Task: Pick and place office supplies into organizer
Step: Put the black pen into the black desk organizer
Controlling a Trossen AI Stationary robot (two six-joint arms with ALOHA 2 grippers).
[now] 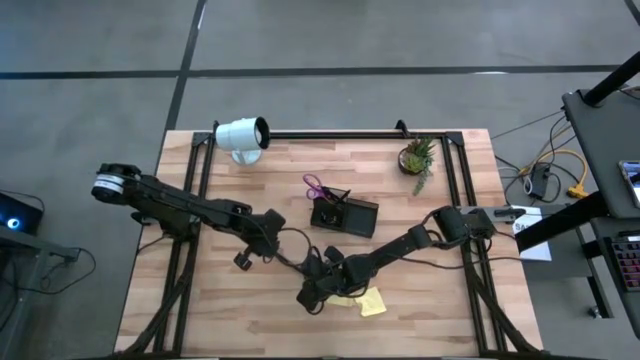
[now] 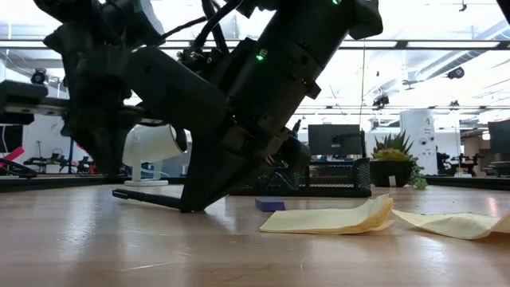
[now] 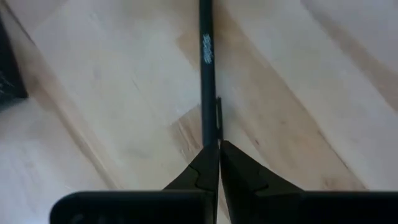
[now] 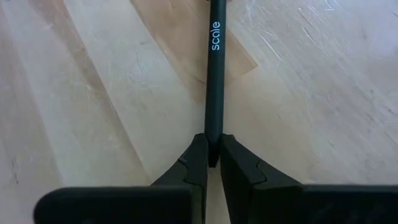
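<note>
White lamp [image 1: 243,135] & potted plant [image 1: 417,157] at table's [image 1: 200,310] far edge

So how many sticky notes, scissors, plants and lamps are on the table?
Sticky notes: 2
Scissors: 1
Plant: 1
Lamp: 1
Total: 5

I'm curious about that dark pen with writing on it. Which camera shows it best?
The right wrist view: the right gripper pinches the pen, lettering readable. The left wrist view shows the same pen; low view, a dark stick; high view hides it.
</note>
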